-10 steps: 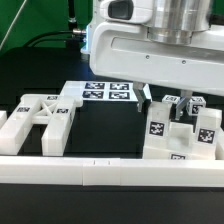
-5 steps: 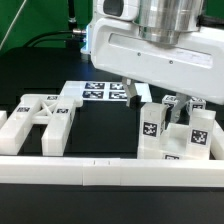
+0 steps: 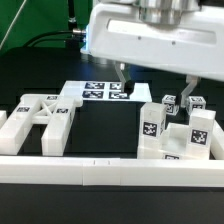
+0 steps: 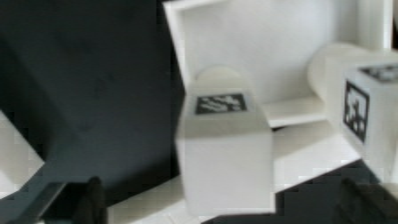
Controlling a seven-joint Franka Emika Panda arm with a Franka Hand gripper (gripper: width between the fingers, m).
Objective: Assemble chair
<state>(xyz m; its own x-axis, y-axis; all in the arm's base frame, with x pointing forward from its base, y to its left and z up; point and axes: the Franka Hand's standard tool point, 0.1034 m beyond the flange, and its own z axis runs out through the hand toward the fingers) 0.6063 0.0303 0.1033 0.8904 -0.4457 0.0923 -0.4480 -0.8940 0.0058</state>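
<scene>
The chair lies in parts. A chunky white seat block (image 3: 180, 138) with square tags stands at the exterior view's right. An X-braced side frame (image 3: 40, 120) lies at that view's left. Two small tagged cubes (image 3: 170, 103) stand behind the seat block. My gripper (image 3: 155, 80) hangs open and empty above the seat block, with its fingers (image 3: 122, 76) clear of every part. In the wrist view a tagged white upright of the chair (image 4: 222, 140) stands between the dark fingertips (image 4: 63, 200), and another tagged piece (image 4: 365, 90) stands beside it.
The marker board (image 3: 105, 92) lies flat behind the parts. A long low white border rail (image 3: 110, 172) runs along the front. The black table (image 3: 100, 128) shows between the frame and the seat block.
My gripper has risen from just above the seat block and shifted slightly toward the exterior view's left. Its fingers stand wider apart. The seat block has shifted slightly left; the side frame has not moved.
</scene>
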